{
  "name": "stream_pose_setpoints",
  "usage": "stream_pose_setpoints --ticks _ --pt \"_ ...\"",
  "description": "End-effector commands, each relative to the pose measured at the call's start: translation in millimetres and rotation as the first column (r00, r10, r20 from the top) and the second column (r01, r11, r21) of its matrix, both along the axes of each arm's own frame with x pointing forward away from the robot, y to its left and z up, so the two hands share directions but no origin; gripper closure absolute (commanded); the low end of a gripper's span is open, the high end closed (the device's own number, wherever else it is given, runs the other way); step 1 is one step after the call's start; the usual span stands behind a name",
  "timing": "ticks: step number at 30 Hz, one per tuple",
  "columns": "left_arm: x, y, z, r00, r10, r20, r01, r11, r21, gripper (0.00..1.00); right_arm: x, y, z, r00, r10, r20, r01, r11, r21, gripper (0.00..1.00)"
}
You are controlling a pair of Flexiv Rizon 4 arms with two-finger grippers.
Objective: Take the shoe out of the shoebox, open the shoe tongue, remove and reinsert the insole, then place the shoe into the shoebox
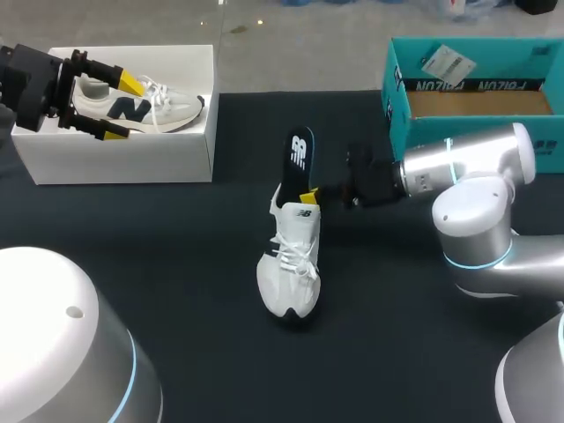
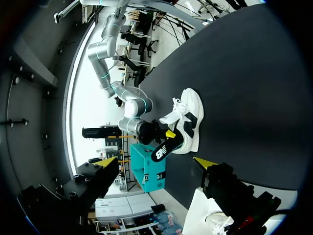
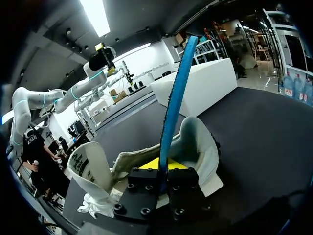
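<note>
A white shoe [image 1: 291, 264] lies on the black table, toe toward me. Its dark insole [image 1: 300, 152] sticks up out of the heel opening, with my right gripper [image 1: 310, 196] shut on the insole's lower part. In the right wrist view the insole [image 3: 174, 105] rises edge-on from between the fingers of my right gripper [image 3: 161, 165], and the shoe [image 3: 198, 147] sits just ahead with its tongue [image 3: 88, 166] folded out. My left gripper [image 1: 123, 107] hangs open over the white shoebox [image 1: 123, 154], which holds a second sneaker [image 1: 176, 107]. The left wrist view shows the shoe [image 2: 190, 117] far ahead.
A teal cardboard box [image 1: 467, 84] stands open at the back right, close behind my right arm. The white shoebox sits at the back left. Bare black table surrounds the shoe toward the front.
</note>
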State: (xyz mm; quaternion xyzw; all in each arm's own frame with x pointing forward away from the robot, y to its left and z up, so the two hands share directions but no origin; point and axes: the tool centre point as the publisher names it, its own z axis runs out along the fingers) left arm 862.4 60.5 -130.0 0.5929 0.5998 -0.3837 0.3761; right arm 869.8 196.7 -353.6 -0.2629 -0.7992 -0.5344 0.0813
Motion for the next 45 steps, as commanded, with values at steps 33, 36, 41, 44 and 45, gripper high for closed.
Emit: stream_pose_setpoints --ticks 33,36,41,44,45 --pt "-0.2 -0.2 0.5 1.0 0.0 0.0 0.0 1.0 0.004 0.0 14.9 8.8 -0.9 1.0 0.019 0.008 -0.018 0.998 -0.064 1.0" --pt "-0.2 -0.2 0.5 1.0 0.0 0.0 0.0 1.0 0.004 0.0 6.1 10.7 -6.3 1.0 0.027 -0.011 -0.027 0.998 -0.064 1.0" --pt "-0.2 -0.2 0.5 1.0 0.0 0.0 0.0 1.0 0.004 0.0 -6.7 14.5 -11.7 0.998 0.043 -0.042 -0.045 0.997 -0.059 1.0" --pt "-0.2 -0.2 0.5 1.0 0.0 0.0 0.0 1.0 0.004 0.0 -4.9 16.6 -5.8 0.999 0.041 -0.023 -0.042 0.998 -0.047 0.89" --pt "-0.2 -0.2 0.5 1.0 0.0 0.0 0.0 1.0 0.004 0.0 -1.6 17.7 -1.3 0.999 0.034 -0.01 -0.034 0.999 -0.043 0.61"
